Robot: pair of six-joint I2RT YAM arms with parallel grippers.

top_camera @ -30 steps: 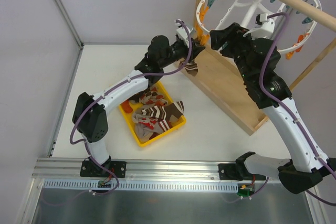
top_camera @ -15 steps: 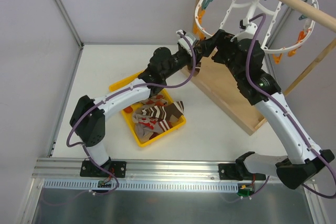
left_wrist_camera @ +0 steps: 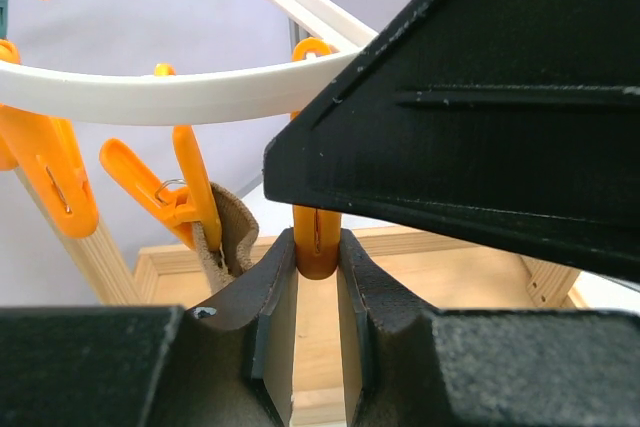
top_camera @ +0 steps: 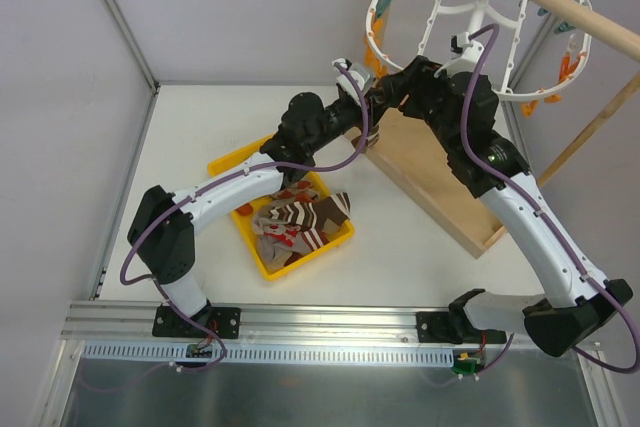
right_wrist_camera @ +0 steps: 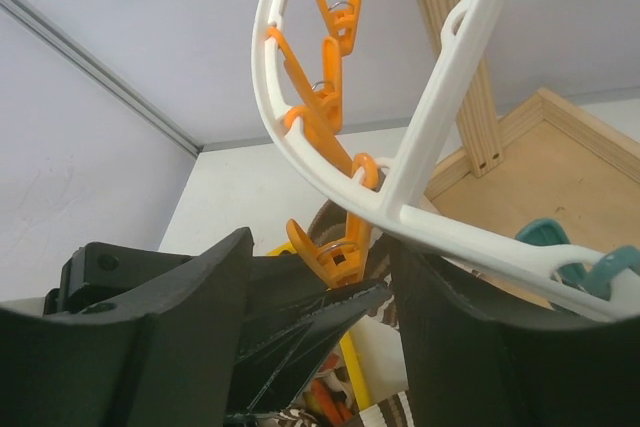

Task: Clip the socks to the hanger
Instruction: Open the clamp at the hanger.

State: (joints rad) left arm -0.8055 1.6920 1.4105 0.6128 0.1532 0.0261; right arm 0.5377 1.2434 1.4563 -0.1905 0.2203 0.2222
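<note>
The white hanger (top_camera: 455,7) hangs from a wooden pole at the upper right. My left gripper (top_camera: 368,95) reaches up to its lower left rim. In the left wrist view it (left_wrist_camera: 317,259) is shut on an orange clothespin (left_wrist_camera: 317,245) hanging from the rim (left_wrist_camera: 150,97). A tan sock edge (left_wrist_camera: 232,232) sits in the neighbouring orange pin. My right gripper (top_camera: 400,75) is open. In its wrist view its jaws (right_wrist_camera: 320,247) straddle the rim (right_wrist_camera: 440,87) and the same clothespin (right_wrist_camera: 338,252). A brown striped sock (right_wrist_camera: 376,269) shows behind the pin. More socks (top_camera: 300,217) lie in the yellow tray.
The yellow tray (top_camera: 225,162) lies on the white table left of centre. The wooden stand base (top_camera: 440,177) lies under the hanger and its pole (top_camera: 560,7) crosses the top right. Teal and orange pins hang round the ring. The two grippers are close together.
My left gripper has stayed at the hanger rim. The right arm and the hanger have shifted left. The uncovered far corner of the tray now shows.
</note>
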